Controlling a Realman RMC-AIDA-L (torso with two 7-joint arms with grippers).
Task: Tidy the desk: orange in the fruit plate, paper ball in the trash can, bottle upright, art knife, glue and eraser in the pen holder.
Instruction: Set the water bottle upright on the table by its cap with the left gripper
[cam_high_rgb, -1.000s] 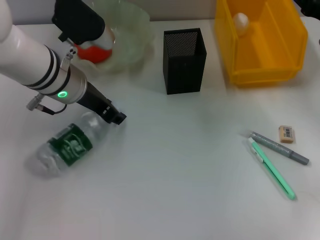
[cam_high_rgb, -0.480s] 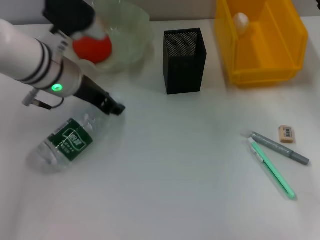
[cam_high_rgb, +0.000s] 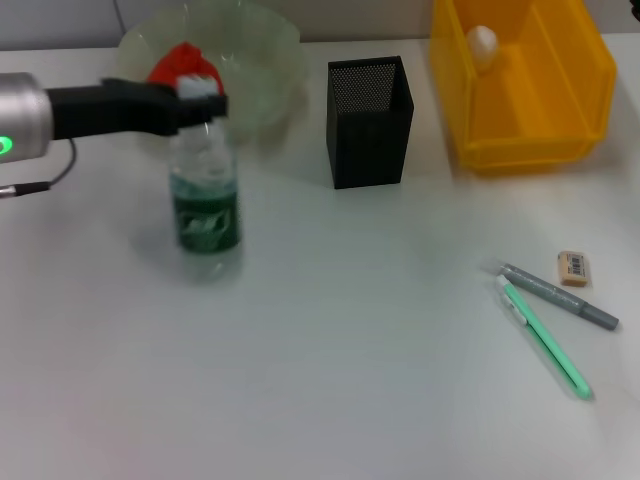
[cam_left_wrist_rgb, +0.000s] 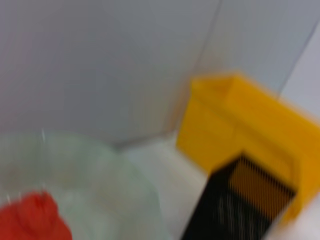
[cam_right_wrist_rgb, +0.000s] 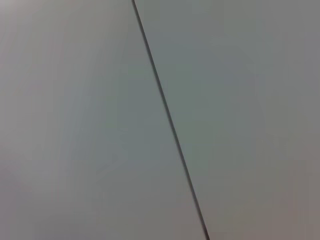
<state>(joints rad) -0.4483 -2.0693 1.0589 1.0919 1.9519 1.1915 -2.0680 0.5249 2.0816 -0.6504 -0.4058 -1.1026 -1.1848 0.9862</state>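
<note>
The left hand (cam_high_rgb: 196, 100) is seen pinching the cap of the bottle (cam_high_rgb: 205, 205), which is being tilted upright. Just behind, the orange (cam_high_rgb: 178, 64) lies in the fruit plate (cam_high_rgb: 265, 60). Farther right stands the pen holder (cam_high_rgb: 368, 120).

Three cameras: one high and wide, one low and close, one on blank grey.

Head view looks down over the desk (cam_high_rgb: 330, 330). Left wrist view sits low, facing level across it, close on fruit plate (cam_left_wrist_rgb: 100, 185), pen holder (cam_left_wrist_rgb: 235, 210) and trash can (cam_left_wrist_rgb: 235, 125), all shared with the head view. Right wrist view meets only a plain grey surface.
</note>
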